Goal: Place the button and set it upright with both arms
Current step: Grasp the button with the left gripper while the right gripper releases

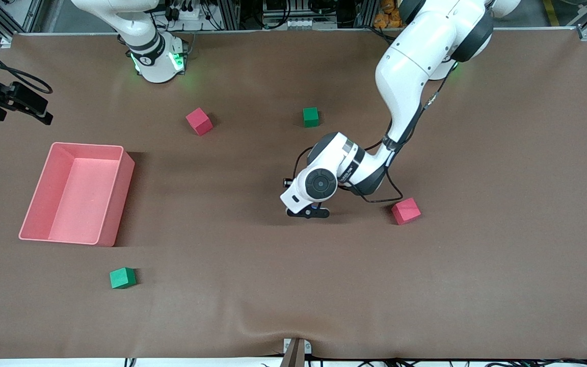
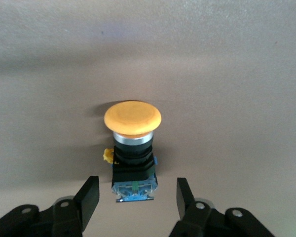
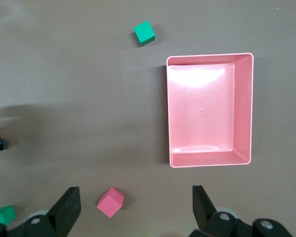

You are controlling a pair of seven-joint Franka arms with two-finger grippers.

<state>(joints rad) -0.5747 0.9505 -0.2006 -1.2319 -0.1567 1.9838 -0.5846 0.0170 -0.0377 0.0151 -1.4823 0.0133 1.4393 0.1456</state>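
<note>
While my right arm waits, my left gripper (image 2: 137, 197) hangs spread by the button (image 2: 132, 148).
Button lies on its side on the table (image 2: 237, 74), untouched; my right gripper (image 3: 135, 205) is spread too.

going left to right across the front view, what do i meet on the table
pink bin → green cube nearest the front camera → red cube → left gripper, open and low over the button → green cube → red cube
</note>
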